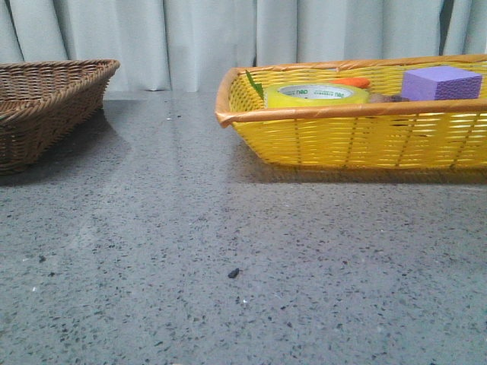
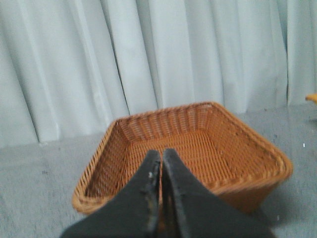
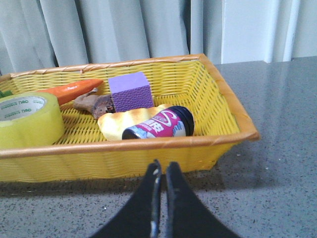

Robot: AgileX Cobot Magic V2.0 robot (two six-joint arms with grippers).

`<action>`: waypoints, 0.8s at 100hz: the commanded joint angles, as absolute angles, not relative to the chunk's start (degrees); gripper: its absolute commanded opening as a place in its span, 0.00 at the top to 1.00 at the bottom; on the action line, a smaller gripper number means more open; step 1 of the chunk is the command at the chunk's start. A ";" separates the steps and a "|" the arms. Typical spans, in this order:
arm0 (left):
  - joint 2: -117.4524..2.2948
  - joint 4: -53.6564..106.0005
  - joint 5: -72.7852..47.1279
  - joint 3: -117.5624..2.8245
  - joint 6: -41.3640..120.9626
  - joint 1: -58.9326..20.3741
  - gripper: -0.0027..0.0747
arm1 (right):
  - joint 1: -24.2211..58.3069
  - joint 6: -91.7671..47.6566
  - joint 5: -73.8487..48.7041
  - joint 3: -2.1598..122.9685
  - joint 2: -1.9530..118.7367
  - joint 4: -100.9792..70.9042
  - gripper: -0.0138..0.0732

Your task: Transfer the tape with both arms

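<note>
Wide roll of translucent yellow packing tape [image 3: 27,120] lies flat in yellow woven basket [image 3: 218,89]; likely light, rigid, best gripped across its wall. Right pincer [image 3: 161,171] and left pincer [image 2: 160,158] both closed, empty.

I see a polished, speckled grey stone-look table [image 1: 228,228] with a soft sheen. The yellow basket [image 1: 358,141] looks like glossy woven plastic; the brown basket [image 1: 46,106] is matt natural wicker. The tape [image 3: 27,119] is shiny translucent film, the purple block [image 3: 130,91] matt and foamy, my end effectors [image 2: 161,171] [image 3: 162,178] matt black.
</note>
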State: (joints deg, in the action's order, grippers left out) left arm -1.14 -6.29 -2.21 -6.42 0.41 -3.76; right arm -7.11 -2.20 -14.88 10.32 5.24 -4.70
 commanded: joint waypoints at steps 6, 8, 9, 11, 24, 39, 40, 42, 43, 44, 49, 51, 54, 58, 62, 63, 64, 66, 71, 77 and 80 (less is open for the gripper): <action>-6.49 -5.56 1.81 -12.95 0.00 -3.46 0.99 | -7.24 -2.59 -16.04 19.08 11.65 -5.42 0.93; -7.30 -5.56 1.81 -13.41 0.00 -3.46 0.99 | -7.24 -2.59 -17.20 20.25 12.27 -5.42 0.93; -7.57 -5.56 1.81 -13.89 0.00 -3.46 0.99 | -7.24 -2.59 -17.93 20.64 12.93 -5.42 0.93; -8.37 -5.49 1.81 -14.57 0.00 -3.46 0.99 | -7.24 -2.59 -18.68 21.77 13.93 -5.42 0.93; -12.89 -5.49 2.08 -17.67 0.00 -3.46 0.99 | -7.24 -2.59 -24.40 28.29 20.03 -6.64 0.93; -15.37 -5.49 5.44 -18.09 0.00 -3.46 0.99 | -7.24 -2.47 -22.99 30.49 22.86 -7.19 0.93; -15.47 -5.49 5.57 -18.09 0.00 -3.46 0.99 | -7.24 -2.47 -22.99 30.49 22.86 -7.33 0.93; -15.60 -5.49 5.95 -18.09 0.00 -3.46 0.99 | -7.24 -2.47 -22.58 30.49 22.86 -7.34 0.93; -15.72 -5.49 6.05 -18.09 0.00 -3.46 0.99 | -7.24 -2.47 -22.42 30.49 22.86 -7.52 0.93; -15.85 -5.49 6.29 -18.09 0.00 -3.46 0.99 | -7.24 -2.47 -22.07 30.49 22.86 -7.70 0.93; -16.10 -5.49 7.08 -18.09 0.00 -3.46 0.99 | -7.24 -2.47 -21.54 30.85 22.86 -8.70 0.93; -16.09 -5.49 7.28 -18.09 0.00 -3.46 0.99 | -7.24 -2.47 -21.80 31.18 22.86 -8.97 0.93; -16.09 -5.33 7.56 -18.09 0.00 -3.46 0.99 | -7.24 -2.47 -22.38 31.77 23.00 -8.97 0.93; -16.09 -5.19 7.79 -18.09 0.00 -3.46 0.99 | -7.24 -2.58 -23.83 33.00 23.67 -8.97 0.93; -16.09 -5.19 7.80 -18.09 0.00 -3.46 0.99 | -7.24 -2.58 -25.59 34.56 24.54 -8.97 0.93; -16.09 -5.19 7.80 -18.09 0.00 -3.46 0.99 | -7.24 -2.58 -26.28 34.83 24.98 -8.97 0.93; -16.09 -5.19 7.80 -18.09 0.00 -3.46 0.99 | -7.24 -2.58 -26.61 35.39 25.20 -8.97 0.93; -16.09 -5.19 7.80 -18.09 0.00 -3.46 0.99 | -7.24 -2.58 -27.56 35.94 25.92 -8.97 0.93; -16.09 -5.19 7.80 -18.09 0.00 -3.46 0.99 | -7.24 -2.58 -29.61 38.25 27.79 -8.97 0.93; -16.09 -5.19 7.80 -18.09 0.00 -3.46 0.99 | -7.12 -2.58 -31.66 40.54 30.40 -9.06 0.93; -16.09 -5.19 7.80 -18.09 0.00 -3.46 0.99 | -6.78 -2.58 -32.39 41.67 31.60 -9.06 0.93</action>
State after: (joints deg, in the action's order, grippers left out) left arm -15.03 -5.99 2.93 -16.21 0.41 -3.76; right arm -7.11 -2.20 -33.57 37.09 28.17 -8.86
